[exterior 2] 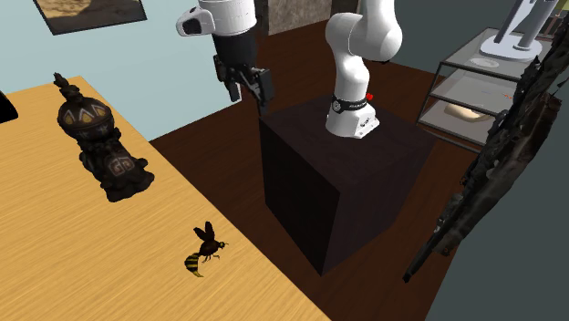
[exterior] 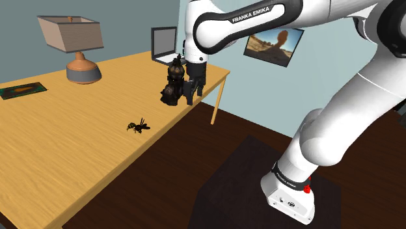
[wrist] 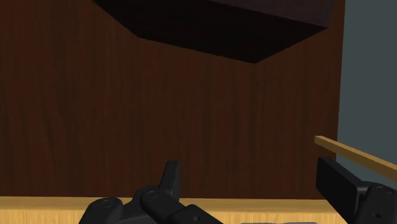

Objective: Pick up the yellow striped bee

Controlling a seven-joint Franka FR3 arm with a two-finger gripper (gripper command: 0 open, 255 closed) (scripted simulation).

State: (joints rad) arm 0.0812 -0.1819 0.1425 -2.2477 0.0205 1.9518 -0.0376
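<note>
striped yellow-black bee on wood-grain table; black hand spread

Black-and-yellow striped bee

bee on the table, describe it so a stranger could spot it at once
Find the long wooden table with a lamp at its far end. Near the edge facing the white arm, apart from the dark carved statue, lies the bee. It is the smallest thing there: a dark insect with yellow stripes and spread wings.
</note>
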